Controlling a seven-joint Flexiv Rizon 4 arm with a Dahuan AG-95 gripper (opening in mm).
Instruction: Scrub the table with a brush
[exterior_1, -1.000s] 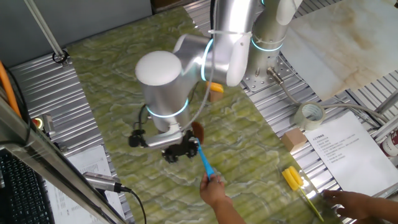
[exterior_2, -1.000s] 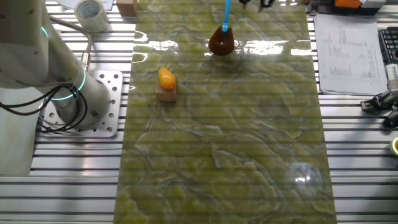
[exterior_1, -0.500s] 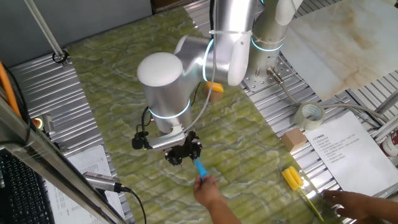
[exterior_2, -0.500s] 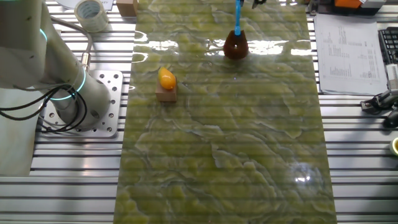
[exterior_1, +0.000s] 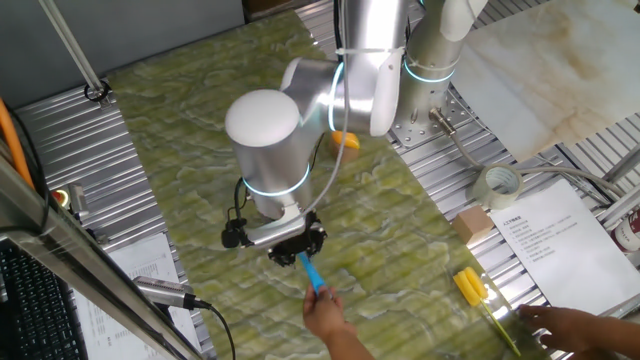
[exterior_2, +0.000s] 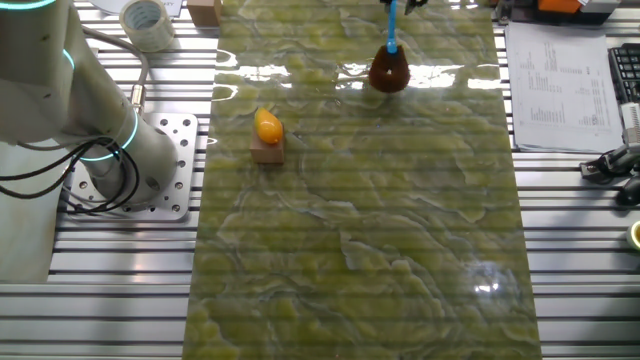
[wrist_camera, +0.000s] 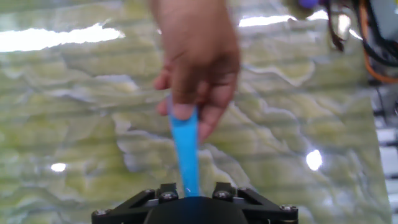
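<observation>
- The table (exterior_2: 360, 250): bristles held above it near one edge.
- The gripper (exterior_1: 296, 247) looks clamped on the brush (exterior_2: 389, 62); handle runs outward between the jaws.
- A person's hand (wrist_camera: 198, 68) pinches the handle's far end.

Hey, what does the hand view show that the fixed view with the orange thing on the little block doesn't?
Of the two, only the hand view shows a person's hand pinching the far end of the brush, with the handle running down between the gripper fingers. Of the two, only that fixed view shows the reddish-brown bristles above the table, plus the orange object and tape roll. Both show the blue handle and the marbled table.
</observation>
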